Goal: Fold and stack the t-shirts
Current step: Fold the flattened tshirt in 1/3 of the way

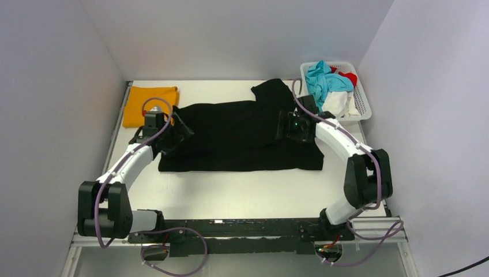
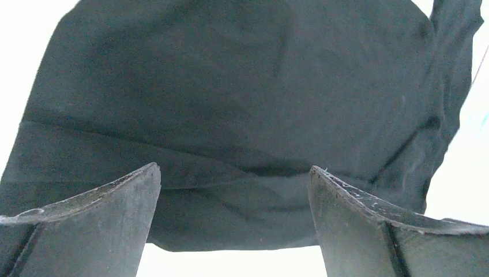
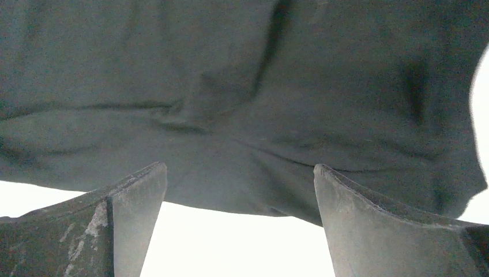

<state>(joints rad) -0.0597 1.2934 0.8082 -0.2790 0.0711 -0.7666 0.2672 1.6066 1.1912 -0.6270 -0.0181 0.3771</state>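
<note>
A large black t-shirt lies spread on the white table, one sleeve sticking out at the back right. A folded orange-yellow t-shirt lies at the back left. My left gripper is open at the black shirt's left edge. In the left wrist view its jaws stand wide apart over the cloth, holding nothing. My right gripper is open over the shirt's right part. In the right wrist view its jaws stand wide apart above the shirt's edge, holding nothing.
A white lattice basket stands at the back right with teal, red and white cloths in it. Grey walls close in on the left, back and right. Bare white table lies in front of the black shirt.
</note>
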